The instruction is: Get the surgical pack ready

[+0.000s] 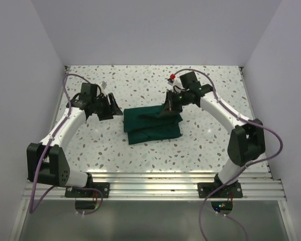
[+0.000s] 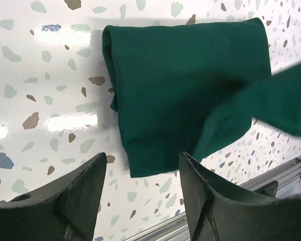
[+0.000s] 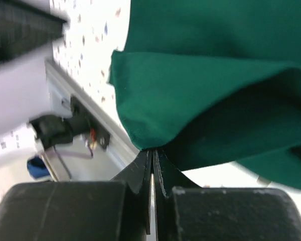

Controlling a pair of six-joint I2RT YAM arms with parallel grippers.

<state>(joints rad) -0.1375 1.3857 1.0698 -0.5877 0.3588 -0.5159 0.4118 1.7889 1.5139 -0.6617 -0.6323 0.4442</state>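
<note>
Drape: a dark green cloth drape, folded into a rectangular bundle, lies at the middle of the speckled surface — between the two arms.
Drape, lie of the folds: the layers are not squared up; the lower one juts out toward the near side, a little skewed.
Right gripper: the right gripper is closed tight on a fold of the drape, with the cloth pinched right at the tips of its jaws.
Right gripper, place: over the far right corner of the bundle.
Raised cloth: from the pinch the cloth fans out, lifted off the rest — from the left wrist it shows as a blurred green band crossing in front of the bundle's right side.
Left gripper: the left gripper stands open with nothing between its jaws.
Left gripper to drape: just beside the bundle's left edge and apart from it; from its own wrist, one corner of the bundle shows in the gap between the jaws, farther off.
Left gripper, height: raised clear of the surface.
Near edge: an aluminium rail runs along it, well apart from the bundle.
</note>
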